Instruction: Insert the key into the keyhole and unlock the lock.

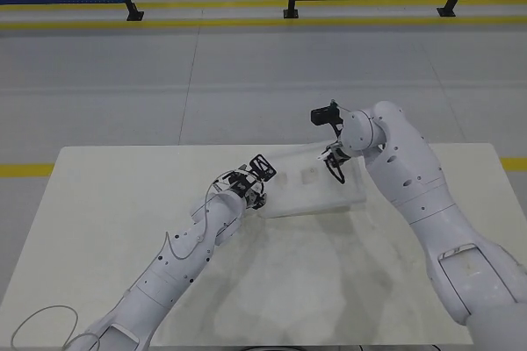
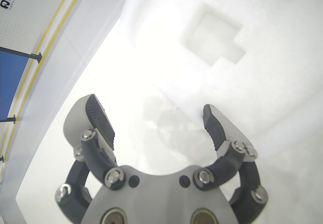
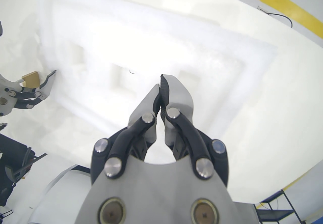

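A brass padlock (image 3: 31, 78) shows in the right wrist view right beside a finger (image 3: 48, 81) of my left gripper; whether they touch I cannot tell. My left gripper (image 2: 149, 104) (image 1: 256, 175) is open at the left edge of the white foam block (image 1: 307, 189), with nothing between its pads. A square recess (image 2: 214, 35) is cut into the foam just beyond it. My right gripper (image 3: 161, 80) (image 1: 336, 167) hangs over the block's far right part, pads pressed together. No key is visible between them.
The foam block (image 3: 151, 40) lies mid-table and has several shallow recesses (image 3: 118, 78); a thin dark curl (image 3: 131, 71) rests on it. The white table (image 1: 114, 219) has free room left and in front. A loose cable (image 1: 44, 320) lies near the front left corner.
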Action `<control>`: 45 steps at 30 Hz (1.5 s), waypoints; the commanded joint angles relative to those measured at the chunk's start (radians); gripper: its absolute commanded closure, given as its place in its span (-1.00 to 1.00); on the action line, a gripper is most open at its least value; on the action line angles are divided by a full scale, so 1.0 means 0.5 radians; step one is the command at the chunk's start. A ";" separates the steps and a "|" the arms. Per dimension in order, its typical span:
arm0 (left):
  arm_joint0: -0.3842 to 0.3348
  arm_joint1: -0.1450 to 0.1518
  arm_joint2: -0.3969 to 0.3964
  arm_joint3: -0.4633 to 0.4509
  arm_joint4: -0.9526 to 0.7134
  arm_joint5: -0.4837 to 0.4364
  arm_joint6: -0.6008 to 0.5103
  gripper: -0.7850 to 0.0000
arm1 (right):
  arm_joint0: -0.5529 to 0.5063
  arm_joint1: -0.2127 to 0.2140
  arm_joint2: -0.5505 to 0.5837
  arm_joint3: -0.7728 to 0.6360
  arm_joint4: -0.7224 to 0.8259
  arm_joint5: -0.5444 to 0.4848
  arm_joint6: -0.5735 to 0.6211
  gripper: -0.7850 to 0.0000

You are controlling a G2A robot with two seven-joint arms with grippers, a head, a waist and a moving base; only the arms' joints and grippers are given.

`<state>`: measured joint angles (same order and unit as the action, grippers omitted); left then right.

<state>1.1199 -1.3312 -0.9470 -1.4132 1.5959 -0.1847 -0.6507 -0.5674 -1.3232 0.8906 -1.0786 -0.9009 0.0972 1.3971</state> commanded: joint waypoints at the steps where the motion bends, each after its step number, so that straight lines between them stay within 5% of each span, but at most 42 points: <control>1: 0.002 -0.001 -0.004 -0.001 0.005 -0.004 0.003 -1.00 | 0.016 -0.006 -0.014 0.015 -0.002 -0.011 0.017 1.00; 45: 0.006 -0.029 -0.061 0.021 0.021 -0.029 0.006 -1.00 | -0.031 -0.006 0.072 -0.146 0.067 0.004 -0.030 1.00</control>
<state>1.1235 -1.3456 -0.9757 -1.4020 1.6075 -0.2001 -0.6488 -0.5826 -1.3265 0.9283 -1.1554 -0.8627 0.0990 1.3797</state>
